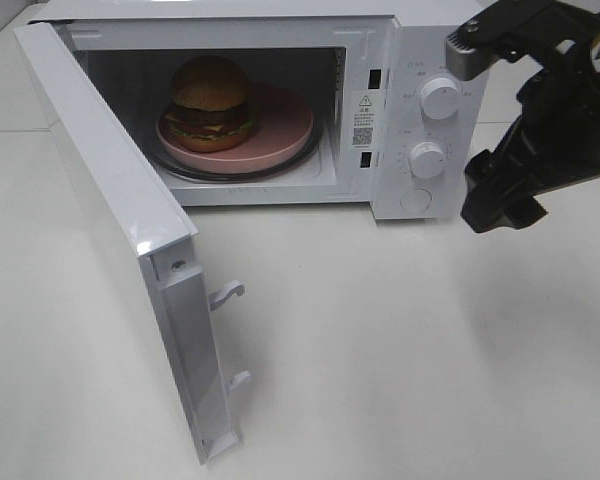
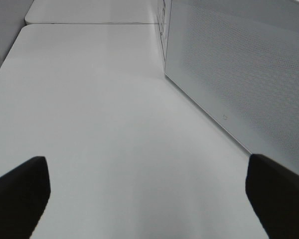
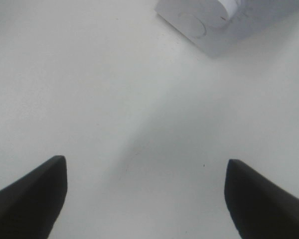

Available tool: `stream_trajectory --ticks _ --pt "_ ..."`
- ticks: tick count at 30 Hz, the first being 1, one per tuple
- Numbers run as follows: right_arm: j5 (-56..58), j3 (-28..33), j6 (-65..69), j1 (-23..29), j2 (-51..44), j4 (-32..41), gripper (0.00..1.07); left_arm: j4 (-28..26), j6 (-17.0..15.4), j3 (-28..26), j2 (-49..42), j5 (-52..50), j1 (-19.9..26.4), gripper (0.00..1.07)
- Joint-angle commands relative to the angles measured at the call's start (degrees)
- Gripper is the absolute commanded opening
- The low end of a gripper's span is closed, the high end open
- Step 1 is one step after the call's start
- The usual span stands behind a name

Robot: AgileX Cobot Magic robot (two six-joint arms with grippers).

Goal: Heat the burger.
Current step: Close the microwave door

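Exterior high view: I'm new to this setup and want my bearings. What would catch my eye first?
The burger on a pink plate sits inside the white microwave, left of centre in its cavity. The door stands wide open, swung toward the camera on the left. To the right of the knobs hangs the right gripper, open and empty.

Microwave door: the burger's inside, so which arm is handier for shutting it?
Left, likely. The left gripper sits open beside the door, at its outer face, placed to push it shut. The right gripper hangs by the knobs, away from the door.
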Motion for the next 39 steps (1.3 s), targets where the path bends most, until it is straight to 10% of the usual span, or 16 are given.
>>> stream_trajectory --ticks 1,10,39 --pt "2.92 0.17 4.81 -2.29 -1.83 -0.11 0.78 -0.06 -0.34 0.00 -0.17 0.06 0.17 1.00" --pt "12.26 0.86 8.77 -12.09 -10.14 -0.17 0.78 -0.06 -0.34 0.00 -0.17 0.06 0.17 1.00" --pt "16.16 20.45 10.14 -12.15 -51.45 -0.17 0.76 -0.06 -0.34 0.00 -0.17 0.06 0.17 1.00"
